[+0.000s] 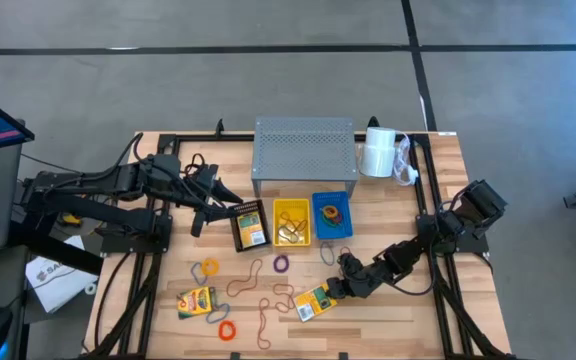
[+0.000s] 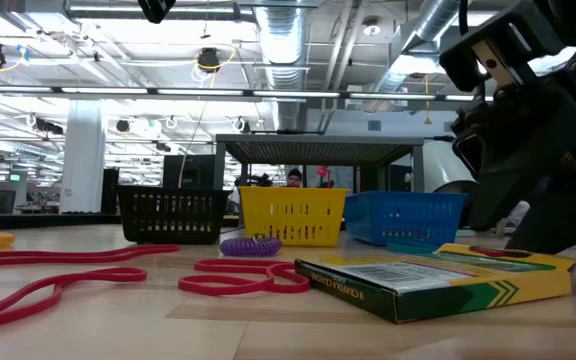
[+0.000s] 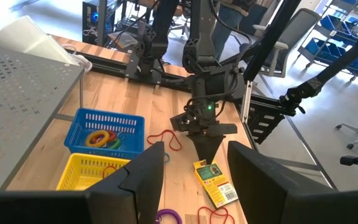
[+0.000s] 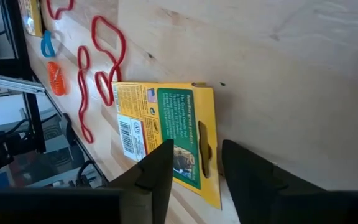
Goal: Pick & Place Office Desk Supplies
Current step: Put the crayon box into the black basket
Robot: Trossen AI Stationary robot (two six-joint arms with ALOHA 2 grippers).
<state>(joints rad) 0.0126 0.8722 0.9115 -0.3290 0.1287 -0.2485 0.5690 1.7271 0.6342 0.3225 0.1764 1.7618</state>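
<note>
A yellow-and-green crayon box [image 1: 315, 302] lies flat on the wooden table near its front right, also in the right wrist view [image 4: 166, 127]. My right gripper [image 4: 196, 171] slants down over the box's hang-tab end, open, one finger on each side of the tab. A second crayon box [image 1: 196, 300] lies at the front left. Red rubber bands [image 1: 268, 300], a purple one [image 1: 281, 264] and an orange one [image 1: 228, 329] lie loose between them. My left gripper [image 3: 194, 180] hovers open and holds nothing, high beside the black basket [image 1: 249, 224]. My right gripper stands at the crayon box's hang-tab end [image 4: 204, 149], coming slanting down from the table's right side. One finger [image 4: 157, 171] overlaps the box's printed face, the other [image 4: 247, 174] is just off its edge. Whether they touch the box I cannot tell; it lies flat on the table.
A black, a yellow [image 1: 292, 221] and a blue basket [image 1: 332, 215] stand in a row at mid-table; the blue one holds rubber bands. Behind them are the grey perforated riser [image 1: 303, 150] and a white roll [image 1: 378, 152]. Bare wood lies along the front right.
</note>
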